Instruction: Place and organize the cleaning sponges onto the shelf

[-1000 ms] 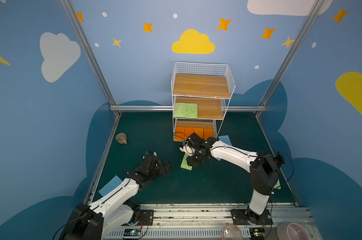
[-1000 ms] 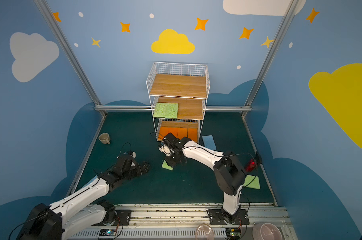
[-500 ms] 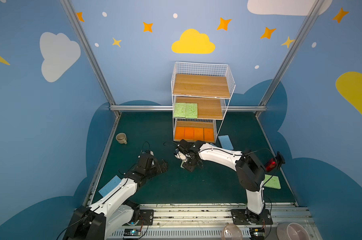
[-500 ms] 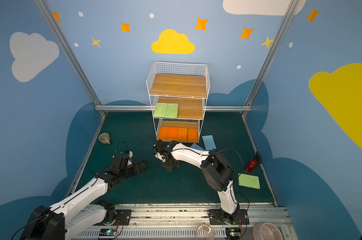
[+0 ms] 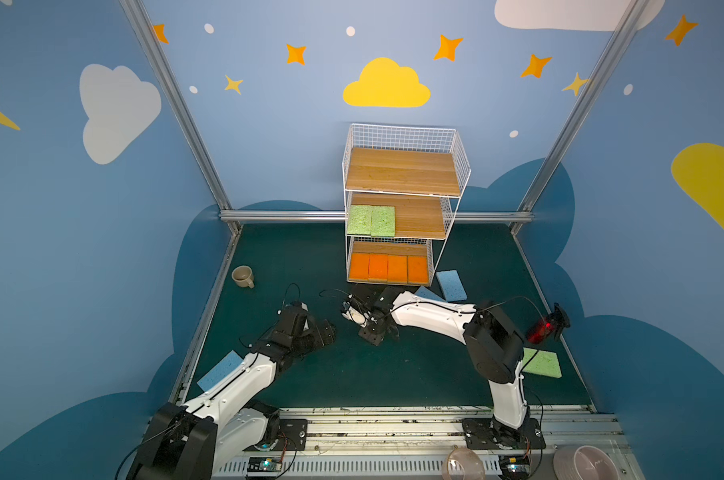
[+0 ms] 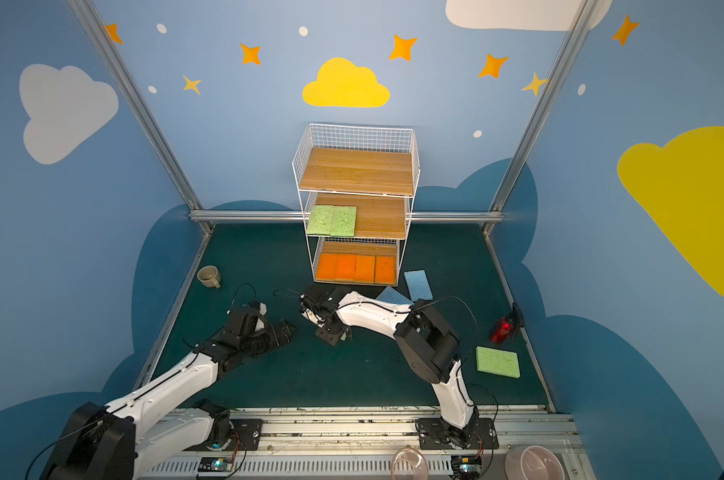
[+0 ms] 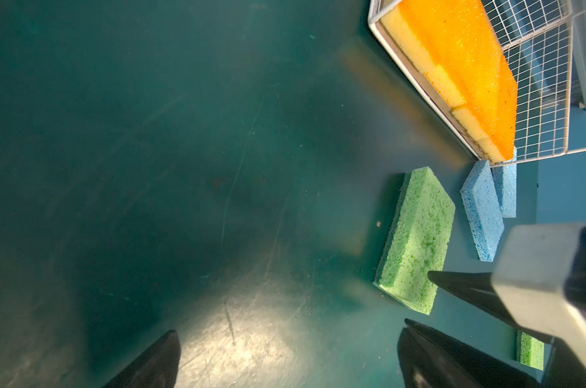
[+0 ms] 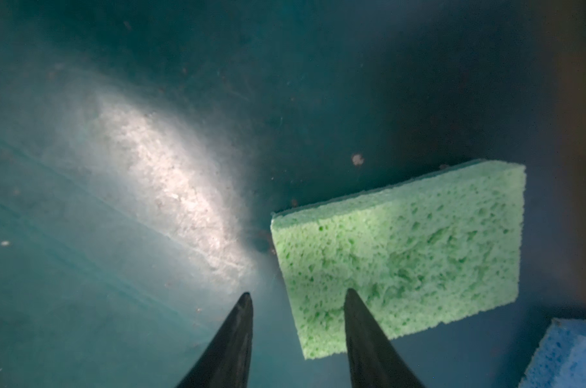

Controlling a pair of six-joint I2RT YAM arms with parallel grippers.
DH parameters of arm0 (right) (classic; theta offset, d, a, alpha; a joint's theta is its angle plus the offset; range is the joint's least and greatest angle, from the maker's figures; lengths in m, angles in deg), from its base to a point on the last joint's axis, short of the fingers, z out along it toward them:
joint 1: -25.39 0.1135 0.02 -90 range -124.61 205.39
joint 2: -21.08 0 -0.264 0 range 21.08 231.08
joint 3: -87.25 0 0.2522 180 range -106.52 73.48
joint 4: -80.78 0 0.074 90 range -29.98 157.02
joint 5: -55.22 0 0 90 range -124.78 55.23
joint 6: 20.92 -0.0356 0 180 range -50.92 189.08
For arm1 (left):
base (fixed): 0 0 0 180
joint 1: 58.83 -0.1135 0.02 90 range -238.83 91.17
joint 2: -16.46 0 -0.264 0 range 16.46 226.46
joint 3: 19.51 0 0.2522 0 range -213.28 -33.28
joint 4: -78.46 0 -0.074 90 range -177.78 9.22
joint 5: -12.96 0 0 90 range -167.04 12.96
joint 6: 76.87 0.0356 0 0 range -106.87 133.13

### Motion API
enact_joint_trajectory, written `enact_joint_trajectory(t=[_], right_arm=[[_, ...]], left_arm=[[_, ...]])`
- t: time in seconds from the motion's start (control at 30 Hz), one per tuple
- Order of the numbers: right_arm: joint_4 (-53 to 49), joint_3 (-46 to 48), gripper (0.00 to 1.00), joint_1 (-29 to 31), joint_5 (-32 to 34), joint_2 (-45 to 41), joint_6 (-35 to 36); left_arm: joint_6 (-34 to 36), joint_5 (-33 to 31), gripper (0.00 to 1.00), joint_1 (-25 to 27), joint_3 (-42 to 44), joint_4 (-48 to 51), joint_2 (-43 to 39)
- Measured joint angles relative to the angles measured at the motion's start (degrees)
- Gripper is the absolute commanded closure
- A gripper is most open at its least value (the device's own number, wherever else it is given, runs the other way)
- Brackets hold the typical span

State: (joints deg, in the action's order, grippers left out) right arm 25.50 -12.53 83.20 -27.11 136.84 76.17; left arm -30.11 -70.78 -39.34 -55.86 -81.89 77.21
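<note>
Hovering low over the floor (image 8: 116, 100) in front of the shelf (image 5: 401, 174), the right gripper (image 8: 299, 292) has its fingers partly apart with nothing between them. The green sponge (image 8: 419, 248) it seems to be after lies flat on the floor, a little in front of the shelf, hidden under that gripper in both top views. From the right wrist, one fingertip (image 8: 357, 315) stands over a short end of the sponge, while its partner is over bare floor beyond that end. So the sponge sits off to one side of the gap, not inside it, and its long axis runs roughly along the line on which the fingers close. From the left wrist that axis runs near to far, slanting toward the shelf's right front corner. I judge the next move needs a shift toward the sponge and a turn of the wrist, so the fingers straddle its short width; closing as they stand would likely only nudge the end. The left gripper (image 5: 326, 332), spread wide and empty, hangs just left of the spot, but the right is plainly nearer.
</note>
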Motion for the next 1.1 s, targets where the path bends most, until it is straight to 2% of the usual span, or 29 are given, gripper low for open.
enact_joint_trajectory(t=[0.33,0.4,0.5,0.53,0.83,0.93,1.1], right_arm=[[0.8,0.0,0.63,0.0,1.2,2.2,0.9],[0.9,0.0,0.7,-0.1,1.3,2.5,1.2],[1.0,-0.3,0.91,-0.1,1.6,3.0,1.4],[1.0,-0.3,0.94,-0.1,1.5,3.0,1.2],[0.7,1.8,0.96,-0.1,2.5,0.3,0.5],[-1.1,2.8,0.96,-0.1,3.3,-3.9,0.8],[-4.1,2.6,0.97,0.0,4.8,-15.6,2.6]], left_arm=[[0.0,0.0,0.0,0.0,0.0,0.0,0.0],[0.0,0.0,0.0,0.0,0.0,0.0,0.0],[0.0,0.0,0.0,0.0,0.0,0.0,0.0],[0.0,0.0,0.0,0.0,0.0,0.0,0.0],[-0.1,0.0,0.0,-0.1,0.0,1.2,-3.1],[-0.3,0.0,0.0,-0.1,0.0,1.8,-5.3],[-0.5,0.4,0.0,-0.1,0.0,2.6,-8.7]])
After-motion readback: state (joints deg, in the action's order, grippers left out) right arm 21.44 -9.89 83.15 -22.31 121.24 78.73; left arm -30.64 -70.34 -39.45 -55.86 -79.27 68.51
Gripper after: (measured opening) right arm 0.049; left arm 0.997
